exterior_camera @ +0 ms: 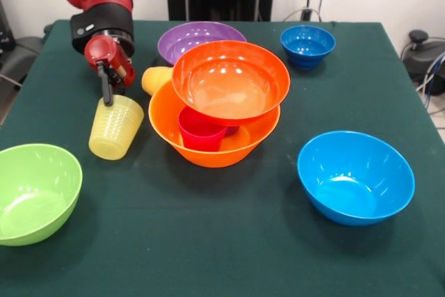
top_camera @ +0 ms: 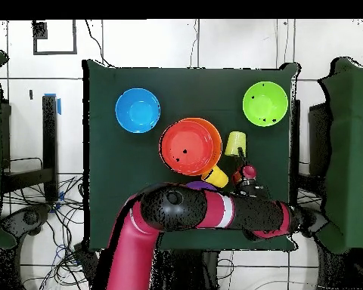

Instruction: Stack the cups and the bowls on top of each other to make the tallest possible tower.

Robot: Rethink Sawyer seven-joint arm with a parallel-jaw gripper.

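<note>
Black-fingered gripper (exterior_camera: 106, 95) is clamping rim of ribbed pale-yellow plastic cup (exterior_camera: 115, 128), which is hanging tilted just below it, left-centre of front view, beside orange-yellow bowl (exterior_camera: 167, 126) w/ red-orange bowl (exterior_camera: 230, 81) sitting in it.

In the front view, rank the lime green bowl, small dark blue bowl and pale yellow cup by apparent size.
1. Lime green bowl, though it sits nearest the camera.
2. Small dark blue bowl and pale yellow cup: too close to rank.
</note>
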